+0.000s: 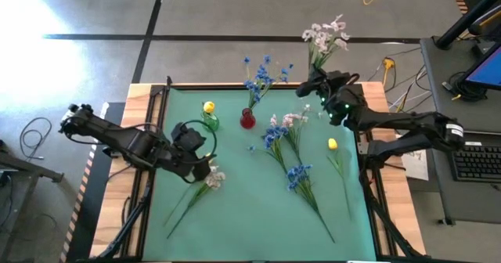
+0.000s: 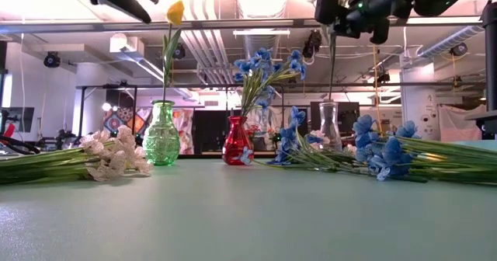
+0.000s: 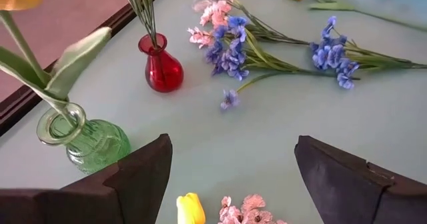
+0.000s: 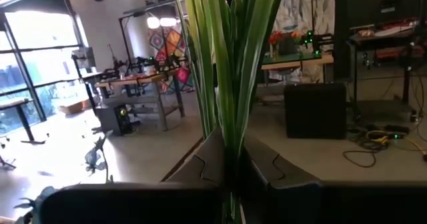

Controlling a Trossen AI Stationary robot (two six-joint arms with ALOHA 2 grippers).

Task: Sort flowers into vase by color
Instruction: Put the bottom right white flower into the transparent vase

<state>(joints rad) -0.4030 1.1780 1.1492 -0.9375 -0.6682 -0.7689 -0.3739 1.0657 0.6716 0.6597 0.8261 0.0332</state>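
Pinching slim green stems of a pink-white spray (left claw gaping, empty): right claw.

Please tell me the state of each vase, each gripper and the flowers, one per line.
green vase: upright, holds a yellow flower
red vase: upright, holds blue flowers
clear vase: upright
left gripper: open
right gripper: shut on pink spray
loose flowers: lying on table
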